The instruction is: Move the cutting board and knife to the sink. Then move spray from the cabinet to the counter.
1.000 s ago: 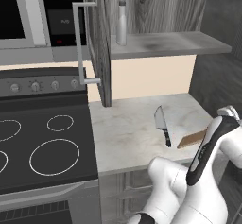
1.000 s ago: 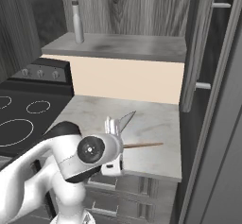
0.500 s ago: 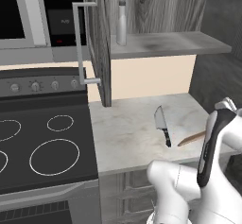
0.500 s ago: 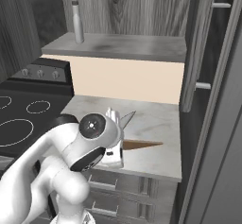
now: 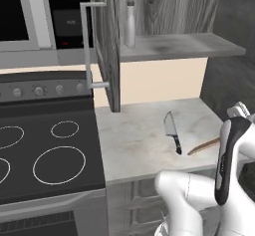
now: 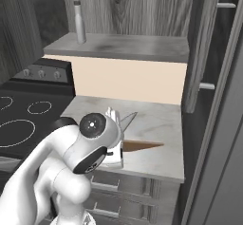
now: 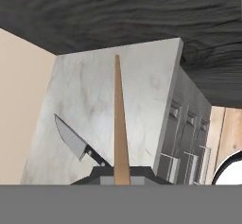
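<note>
The thin tan orange-brown cutting board (image 7: 118,119) was up off the pale marbled counter (image 5: 134,140), seen edge-on as a narrow sliver jutting out over the stone, and the two-finger gripper (image 7: 122,172) was pinched shut on its near edge, the board running straight out from between the dark fingertips! So the first leg was under way but far from finished, by my reading: the board was lifted, yet no sink was anywhere in the pictures, and the carry lay ahead. The small kitchen knife with the black handle and short grey blade (image 5: 172,132) lay flat on the counter just beside the raised board, untouched, so that one was left to do. And the tall slim pale grey-white spray bottle with its trigger nozzle (image 5: 129,18) stood upright at the left end of the grey inner shelf (image 6: 123,46) of the dark grey wood-grain wall cabinet, whose door (image 5: 107,41) hung open with the long silver bar handle (image 5: 89,43) facing out; that step was not begun. Out to the left sat the black glass cooktop with white ring burners (image 5: 45,155), well apart from the action. Below the counter edge, grey drawer fronts (image 7: 186,157) showed in the hand view.
</note>
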You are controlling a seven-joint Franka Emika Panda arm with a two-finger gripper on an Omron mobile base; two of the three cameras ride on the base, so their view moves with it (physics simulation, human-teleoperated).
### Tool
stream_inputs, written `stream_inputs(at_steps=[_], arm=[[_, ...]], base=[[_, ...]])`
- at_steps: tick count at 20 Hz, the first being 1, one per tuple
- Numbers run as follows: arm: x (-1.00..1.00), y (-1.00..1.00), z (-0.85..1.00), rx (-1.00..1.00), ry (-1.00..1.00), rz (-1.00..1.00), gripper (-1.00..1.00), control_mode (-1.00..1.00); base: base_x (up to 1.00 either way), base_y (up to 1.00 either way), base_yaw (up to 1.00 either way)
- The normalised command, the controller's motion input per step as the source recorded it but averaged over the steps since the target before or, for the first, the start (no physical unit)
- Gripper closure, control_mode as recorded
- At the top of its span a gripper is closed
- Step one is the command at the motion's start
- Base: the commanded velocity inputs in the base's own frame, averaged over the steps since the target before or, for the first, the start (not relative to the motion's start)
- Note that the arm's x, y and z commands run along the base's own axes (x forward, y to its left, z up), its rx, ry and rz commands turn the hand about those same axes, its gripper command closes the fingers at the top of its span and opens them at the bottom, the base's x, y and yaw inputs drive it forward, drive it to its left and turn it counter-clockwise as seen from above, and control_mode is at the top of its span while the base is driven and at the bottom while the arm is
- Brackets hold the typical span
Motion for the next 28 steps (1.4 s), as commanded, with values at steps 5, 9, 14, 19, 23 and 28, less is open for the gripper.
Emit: stream_inputs(at_steps=[5,9,14,19,23,28], arm=[[0.0,0.0,0.0,0.0,0.0,0.0,1.0,1.0],[0.0,0.0,0.0,0.0,0.0,0.0,1.0,1.0],[0.0,0.0,0.0,0.0,0.0,0.0,1.0,1.0],[0.0,0.0,0.0,0.0,0.0,0.0,1.0,1.0],[0.0,0.0,0.0,0.0,0.0,0.0,1.0,1.0],[0.0,0.0,0.0,0.0,0.0,0.0,1.0,1.0]], base=[[-0.29,0.49,0.0],[-0.36,0.41,0.0],[-0.47,0.31,0.0],[-0.38,0.27,0.09],[-0.34,0.38,0.2],[-0.3,0.26,0.31]])
